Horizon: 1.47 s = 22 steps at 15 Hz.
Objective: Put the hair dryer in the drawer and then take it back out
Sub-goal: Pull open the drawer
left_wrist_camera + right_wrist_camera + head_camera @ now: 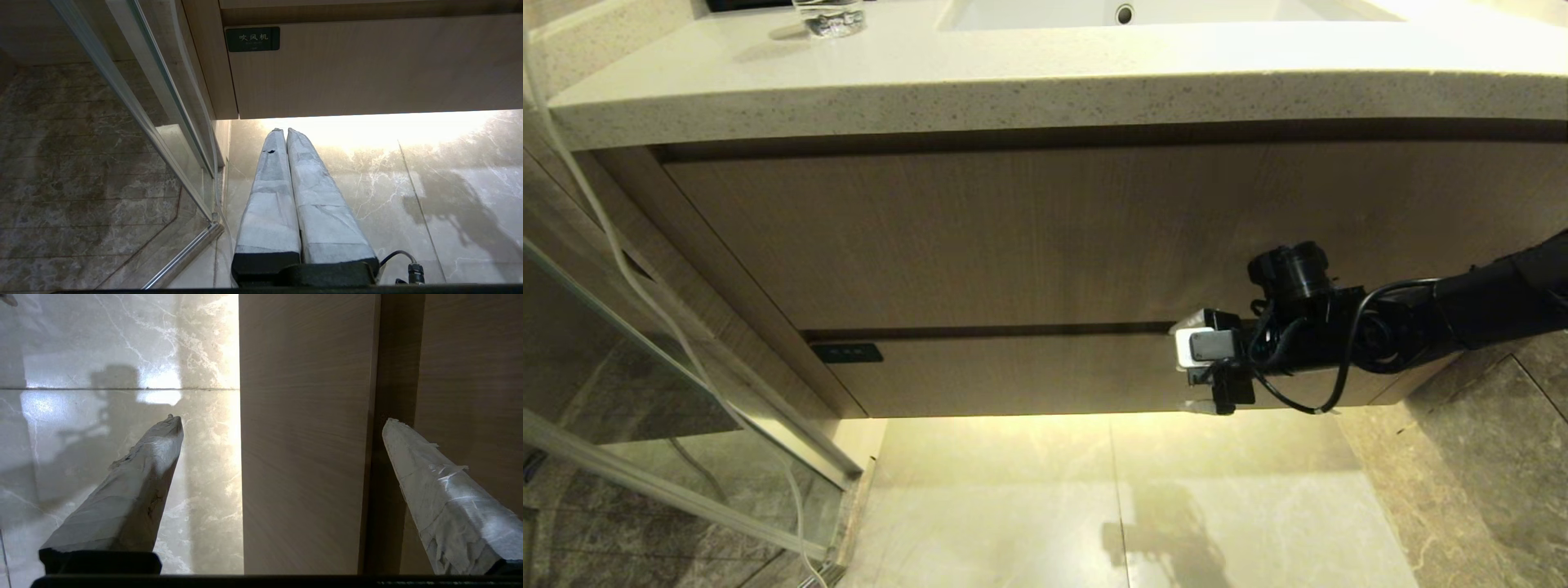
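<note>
The drawer [1013, 377] is the low, wide light-wood front under the vanity, pushed in, with a small black label [846, 353] at its left end. The hair dryer is out of view. My right gripper [1188, 371] is open at the drawer's right part, turned so its fingers straddle the front. In the right wrist view one fingertip [173, 424] is over the lit floor below the drawer [306, 457], the other [394, 428] over the dark gap above it. Nothing is between them but the wood. My left gripper [285, 131] hangs shut and empty near the floor, below the label [252, 39].
A taller plain wood panel [1029, 237] sits above the drawer, under a stone countertop [1045, 90] with a sink [1127, 12] and a glass [829, 18]. A glass shower door [645, 384] and a white cord [613, 253] stand at the left. Marble floor [1135, 506] lies below.
</note>
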Available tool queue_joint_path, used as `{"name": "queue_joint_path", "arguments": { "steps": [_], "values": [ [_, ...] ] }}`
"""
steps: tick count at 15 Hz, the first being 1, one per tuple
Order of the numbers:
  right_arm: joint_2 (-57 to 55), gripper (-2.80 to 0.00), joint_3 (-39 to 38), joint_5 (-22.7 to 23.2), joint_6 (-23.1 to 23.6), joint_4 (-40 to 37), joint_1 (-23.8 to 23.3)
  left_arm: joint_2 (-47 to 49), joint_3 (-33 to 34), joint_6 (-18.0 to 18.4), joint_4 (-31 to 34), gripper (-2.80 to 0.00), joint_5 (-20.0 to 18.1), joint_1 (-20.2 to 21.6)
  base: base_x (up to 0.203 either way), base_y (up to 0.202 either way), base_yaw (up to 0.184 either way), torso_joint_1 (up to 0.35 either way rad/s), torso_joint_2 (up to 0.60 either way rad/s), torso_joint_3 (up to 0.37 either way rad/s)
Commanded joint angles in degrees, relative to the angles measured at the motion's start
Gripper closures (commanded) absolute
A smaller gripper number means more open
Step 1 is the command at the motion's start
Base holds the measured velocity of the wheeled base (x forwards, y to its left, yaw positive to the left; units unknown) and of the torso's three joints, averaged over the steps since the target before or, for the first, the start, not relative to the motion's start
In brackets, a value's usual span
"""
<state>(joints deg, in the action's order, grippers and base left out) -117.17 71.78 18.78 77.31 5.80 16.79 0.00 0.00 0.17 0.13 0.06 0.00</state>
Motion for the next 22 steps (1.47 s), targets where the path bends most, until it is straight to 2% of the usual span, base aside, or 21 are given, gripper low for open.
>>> {"name": "queue_joint_path", "arguments": {
  "steps": [1, 8, 22],
  "values": [
    [-2.0, -2.80, 0.8, -0.2, 0.3, 0.1, 0.2, 0.0, 0.0, 0.0, 0.0, 0.00, 0.1, 0.0, 0.000, 0.000, 0.000, 0.000, 0.00, 0.000],
    [-5.9, -2.80, 4.6, -0.3, -1.9, 0.9, 0.3, 0.0, 0.0, 0.0, 0.0, 0.00, 0.1, 0.0, 0.000, 0.000, 0.000, 0.000, 0.00, 0.000],
    [-7.8, -2.80, 4.9, -0.3, -5.1, 5.3, 0.4, 0.0, 0.0, 0.0, 0.0, 0.00, 0.0, 0.0, 0.000, 0.000, 0.000, 0.000, 0.00, 0.000]
  ]
}}
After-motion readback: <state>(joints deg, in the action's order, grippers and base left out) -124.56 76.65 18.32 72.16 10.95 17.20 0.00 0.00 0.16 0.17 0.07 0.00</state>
